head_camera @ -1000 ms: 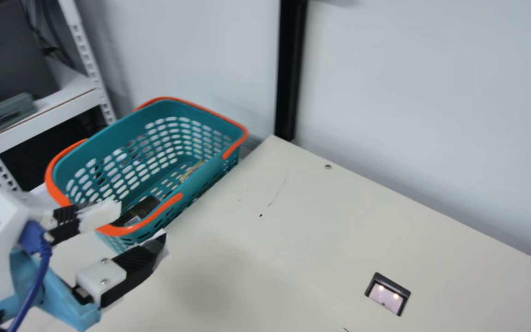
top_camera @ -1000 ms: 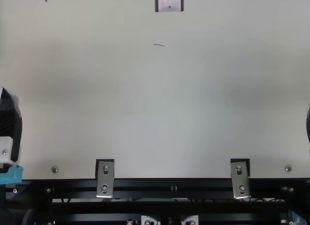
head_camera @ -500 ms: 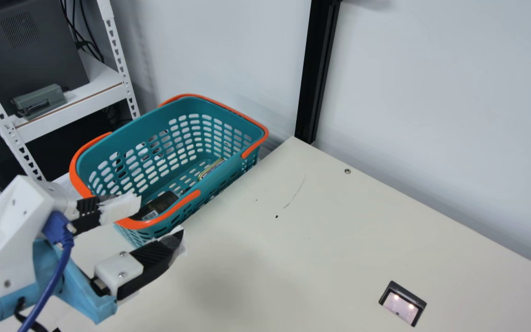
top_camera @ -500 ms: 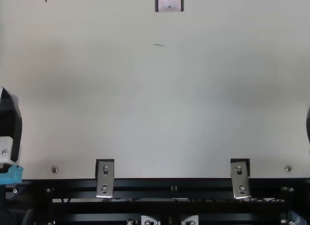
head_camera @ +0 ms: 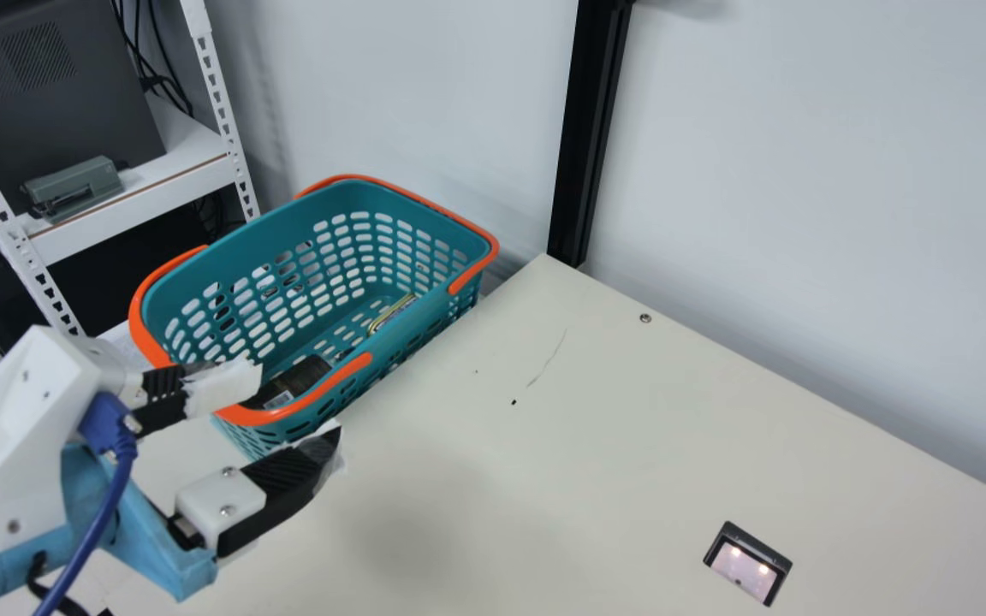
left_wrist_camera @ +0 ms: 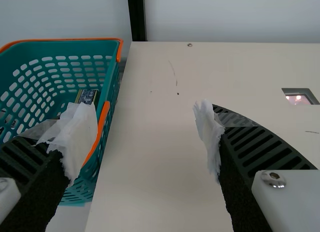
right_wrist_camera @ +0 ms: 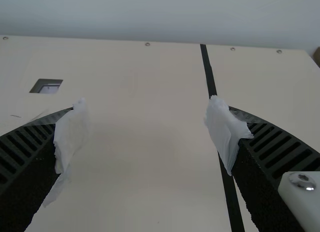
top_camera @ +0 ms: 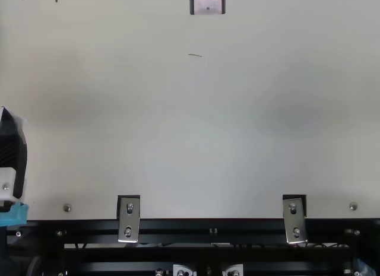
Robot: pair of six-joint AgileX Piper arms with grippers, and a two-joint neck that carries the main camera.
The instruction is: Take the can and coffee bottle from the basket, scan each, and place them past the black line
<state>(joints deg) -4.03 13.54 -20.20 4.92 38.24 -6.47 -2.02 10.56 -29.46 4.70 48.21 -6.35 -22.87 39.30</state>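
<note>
Counter (head_camera: 596,453): layout unchanged. Basket (head_camera: 424,317): same place beside counter; camera's turn has settled. Left gripper (head_camera: 294,405): parted, holding nothing, unmoved at basket's near end. Right gripper (right_wrist_camera: 146,110): spread, grasping nothing; its finger has just slipped outward from top view's right edge. Coffee bottle (head_camera: 302,375): lying in basket's near end. Can (head_camera: 391,314): farther along, against side wall. Both unmoved, so picking, scanning seem still ahead.

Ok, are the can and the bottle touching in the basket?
Apart. The main view shows a strip of holed floor of the basket between the can and the bottle.
</note>
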